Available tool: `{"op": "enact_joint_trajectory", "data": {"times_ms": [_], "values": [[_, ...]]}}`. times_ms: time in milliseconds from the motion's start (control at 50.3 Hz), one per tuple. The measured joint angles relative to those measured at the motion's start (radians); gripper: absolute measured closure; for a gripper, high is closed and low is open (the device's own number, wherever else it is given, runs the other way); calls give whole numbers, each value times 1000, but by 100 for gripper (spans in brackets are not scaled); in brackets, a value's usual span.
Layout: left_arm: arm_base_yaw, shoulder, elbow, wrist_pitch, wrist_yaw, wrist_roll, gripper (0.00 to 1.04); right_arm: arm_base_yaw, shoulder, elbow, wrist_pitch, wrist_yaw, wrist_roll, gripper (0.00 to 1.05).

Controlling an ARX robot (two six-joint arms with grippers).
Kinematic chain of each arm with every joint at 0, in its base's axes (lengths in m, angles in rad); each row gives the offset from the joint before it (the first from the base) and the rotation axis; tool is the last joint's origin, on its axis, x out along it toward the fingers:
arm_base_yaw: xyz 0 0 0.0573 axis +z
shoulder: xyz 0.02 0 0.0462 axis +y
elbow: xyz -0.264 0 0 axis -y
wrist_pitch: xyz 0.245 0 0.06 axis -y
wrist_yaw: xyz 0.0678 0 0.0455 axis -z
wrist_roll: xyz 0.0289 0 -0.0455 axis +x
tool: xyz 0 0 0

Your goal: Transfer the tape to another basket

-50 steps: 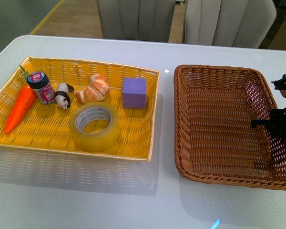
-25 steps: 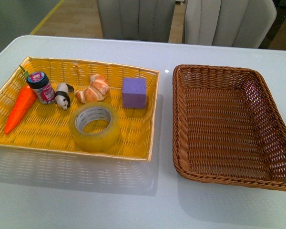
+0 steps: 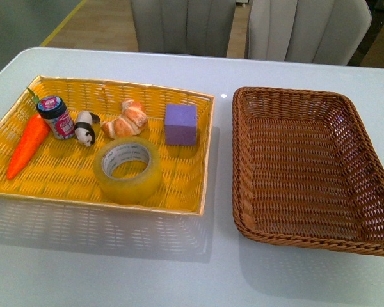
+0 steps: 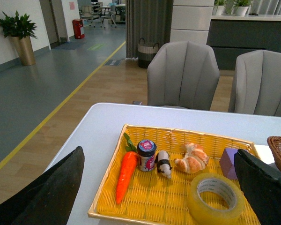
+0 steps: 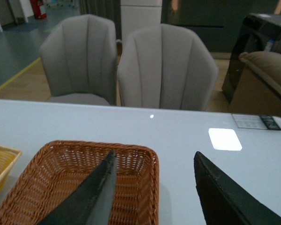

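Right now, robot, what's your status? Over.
Left gripper open, right gripper open. Tape in yellow tray. Brown basket empty, nothing blocking.

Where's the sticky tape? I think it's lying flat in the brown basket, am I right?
Not quite. The tape is lying flat, but in the yellow tray, not the brown basket, which holds nothing. The front view shows this.

The table [image 3: 115,256] was smooth, glossy white, mirroring the yellow tray [image 3: 115,85] of fine woven straw-like strands. The basket [image 3: 307,166] was coarser dark brown wicker with a slight sheen. The tape [image 3: 129,169] looked like glossy translucent plastic film, the carrot [image 3: 27,146] smooth plastic, the purple block [image 3: 180,124] matt and foam-like. The chairs [image 3: 182,25] behind the table wore grey matt cloth.
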Motion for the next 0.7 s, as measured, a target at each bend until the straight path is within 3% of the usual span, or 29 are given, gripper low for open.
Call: {"op": "enact_joint_trajectory", "data": {"times_ms": [119, 179, 238, 695], "values": [[0, 0, 0, 0, 0, 0, 9, 19, -84, -68, -33, 6, 2, 88], [0, 0, 0, 0, 0, 0, 9, 29, -163, -115, -67, 17, 0, 103], [0, 0, 0, 0, 0, 0, 9, 63, -238, -150, -105, 76, 5, 103], [0, 0, 0, 0, 0, 0, 9, 91, -711, -249, -479, 83, 6, 103]]}}
